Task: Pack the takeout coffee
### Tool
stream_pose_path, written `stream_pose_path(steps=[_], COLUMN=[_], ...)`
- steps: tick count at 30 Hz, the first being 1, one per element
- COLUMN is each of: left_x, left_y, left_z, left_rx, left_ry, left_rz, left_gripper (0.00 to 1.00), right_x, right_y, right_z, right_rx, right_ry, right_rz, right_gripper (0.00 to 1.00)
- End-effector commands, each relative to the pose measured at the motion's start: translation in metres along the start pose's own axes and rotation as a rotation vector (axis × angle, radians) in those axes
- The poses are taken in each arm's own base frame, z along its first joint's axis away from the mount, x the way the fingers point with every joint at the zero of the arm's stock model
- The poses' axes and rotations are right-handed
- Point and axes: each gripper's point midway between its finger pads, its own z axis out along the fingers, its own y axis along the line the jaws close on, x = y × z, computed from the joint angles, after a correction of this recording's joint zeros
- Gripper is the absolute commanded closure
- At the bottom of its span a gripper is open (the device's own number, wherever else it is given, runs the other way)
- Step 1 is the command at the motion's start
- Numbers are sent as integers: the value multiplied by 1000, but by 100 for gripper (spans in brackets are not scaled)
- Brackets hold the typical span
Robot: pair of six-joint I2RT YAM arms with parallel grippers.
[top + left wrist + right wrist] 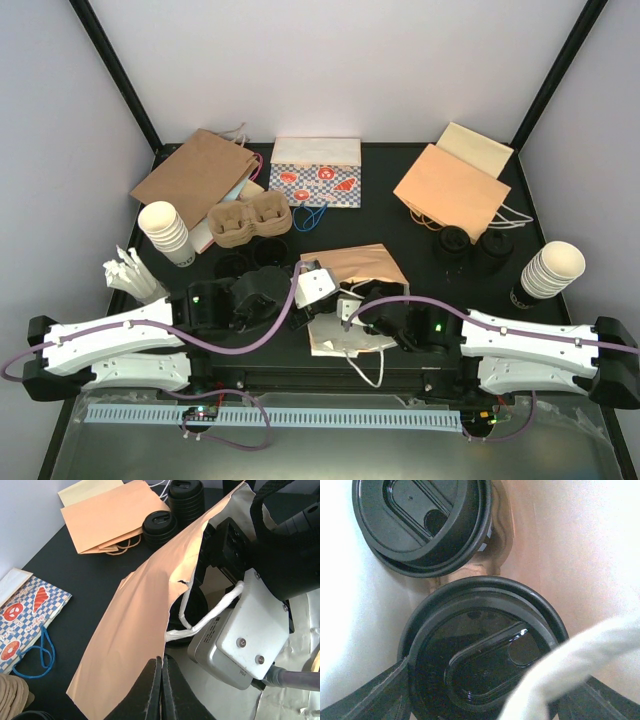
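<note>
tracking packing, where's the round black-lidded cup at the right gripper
Right wrist view, lower centre: the black-lidded cup sits in the right gripper, inside the tan paper bag, below a second lidded cup.

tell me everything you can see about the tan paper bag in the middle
The tan paper bag has a white lining and white twisted-paper handles. It lies open near the front edge of the black table, its rim slightly torn. The left gripper is shut on its rim; the right gripper reaches inside, gripping a black-lidded coffee cup beside a second black-lidded cup.
</note>
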Motion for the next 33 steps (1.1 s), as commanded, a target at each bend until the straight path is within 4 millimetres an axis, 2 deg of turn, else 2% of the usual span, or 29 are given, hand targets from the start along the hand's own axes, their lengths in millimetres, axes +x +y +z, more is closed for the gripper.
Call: stream_pose_path(steps=[1, 11, 24, 33], left_x=[-16, -16, -17, -20], left_y=[1, -2, -7, -7], left_z=[-7, -9, -6, -7], left_rx=[11, 29, 54, 61], left_ry=[-66, -72, -80, -96], left_rz=[-34, -35, -38, -52], left_gripper=[98, 99, 98, 99], right_x=[3, 6, -4, -2], right_y=[-1, -5, -4, -10], right_z=[2, 9, 14, 15], right_rx=[9, 13, 1, 23], right_ry=[1, 19, -1, 9], right_rz=[39, 69, 91, 114], right_gripper=[46, 46, 47, 47])
